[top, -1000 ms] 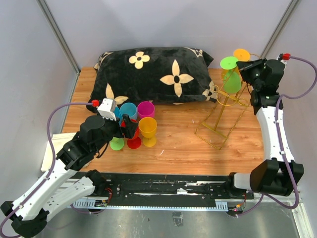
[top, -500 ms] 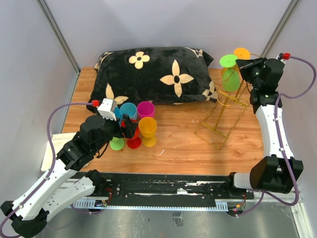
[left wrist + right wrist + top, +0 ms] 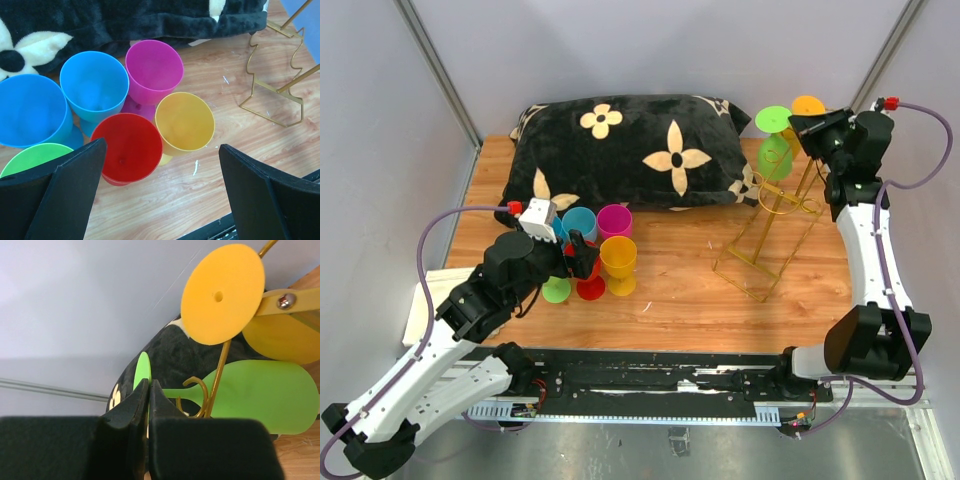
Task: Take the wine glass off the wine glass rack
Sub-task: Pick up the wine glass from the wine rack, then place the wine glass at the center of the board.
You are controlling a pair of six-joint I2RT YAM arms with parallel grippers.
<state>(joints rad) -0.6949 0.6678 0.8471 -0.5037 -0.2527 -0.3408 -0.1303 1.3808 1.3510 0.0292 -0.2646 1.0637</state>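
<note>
Right gripper (image 3: 148, 390): jaws pinched together on the thin rim of the foot of the green wine glass (image 3: 260, 395), edge-on grip, very little plastic between the pads. From the claw the stem runs down to the bowl, which is mainly straight below. The stem passes through a curled hook (image 3: 196, 388) of the wine glass rack (image 3: 218, 371) just below the fingertips, so the glass looks not yet off the rack. Whether the stem touches the wire, cannot tell.

Just above and ahead of the claw is the orange glass (image 3: 222, 294), hanging on the same rack, its foot disc close over the green stem. Behind and below the claw is the black pillow (image 3: 630, 150). The rack base sits on the table (image 3: 680, 290), below the claw and toward the arms.

Left gripper (image 3: 160, 150): jaws wide apart, holding nothing, hovering over a cluster of cups (image 3: 127, 147), far across from the right claw.

Risks, my read:
- The rim pinch is shallow, so the glass could pivot or slip out if pulled fast.
- The stem could snag in the hook curl, dragging or tipping the light wire rack.
- Lifting straight up may knock the orange glass loose.
- Safer is probably to slide the stem out along the hook opening first.
</note>
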